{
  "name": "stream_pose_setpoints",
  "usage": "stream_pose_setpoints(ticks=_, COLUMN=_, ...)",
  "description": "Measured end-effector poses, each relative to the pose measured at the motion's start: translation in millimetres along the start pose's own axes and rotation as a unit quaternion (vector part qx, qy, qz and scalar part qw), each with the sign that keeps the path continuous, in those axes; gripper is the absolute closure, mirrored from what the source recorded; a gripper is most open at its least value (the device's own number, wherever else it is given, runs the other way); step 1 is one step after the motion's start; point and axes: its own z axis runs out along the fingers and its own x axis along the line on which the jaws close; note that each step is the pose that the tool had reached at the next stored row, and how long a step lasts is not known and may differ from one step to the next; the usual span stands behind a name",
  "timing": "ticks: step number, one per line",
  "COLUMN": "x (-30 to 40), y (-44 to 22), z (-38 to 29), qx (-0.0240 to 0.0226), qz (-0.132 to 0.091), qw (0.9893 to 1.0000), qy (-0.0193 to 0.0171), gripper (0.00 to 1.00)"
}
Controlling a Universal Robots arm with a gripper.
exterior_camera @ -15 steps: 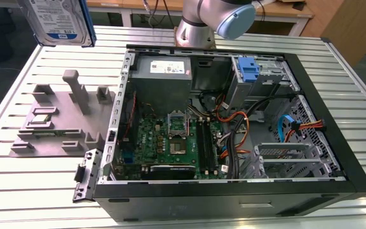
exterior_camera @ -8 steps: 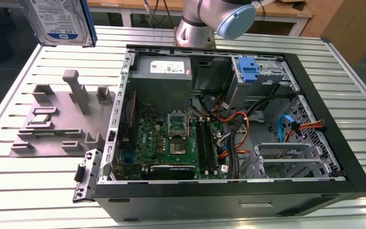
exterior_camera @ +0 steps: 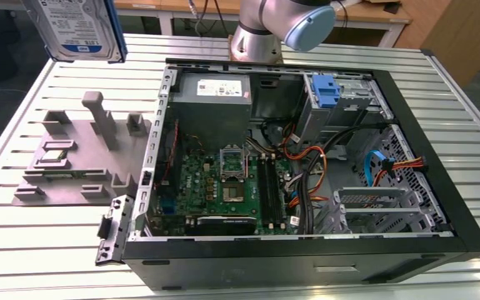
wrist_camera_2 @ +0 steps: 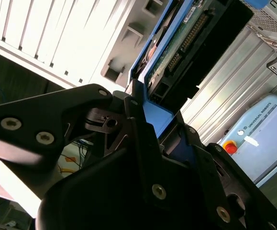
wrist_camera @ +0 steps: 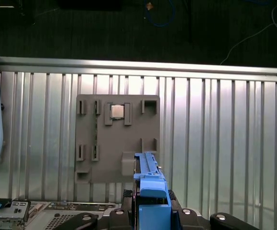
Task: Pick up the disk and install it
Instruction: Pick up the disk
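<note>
The tool is clamped on the disk, lifted high over the desk, outside the case on the exterior view's left. Pickup is done; installing it in the case is not.

The black hand squeezes the disk at its blue end. The disk's green board and plugs face the camera. Behind it are the silver striped surface, a grey holder block, and a pale box with a red button.
</note>
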Motion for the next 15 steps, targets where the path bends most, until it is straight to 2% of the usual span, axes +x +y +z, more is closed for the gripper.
stream_pose_setpoints(ticks=2, x=0.1, y=-1.9, z=-0.1, qx=0.0, qz=0.0, qw=1.0, qy=0.0, gripper=0.64)
stream_pose_setpoints(ticks=15, x=0.4, y=-25.6, z=-0.3, qx=0.0, qz=0.0, qw=1.0, qy=0.0, gripper=0.64)
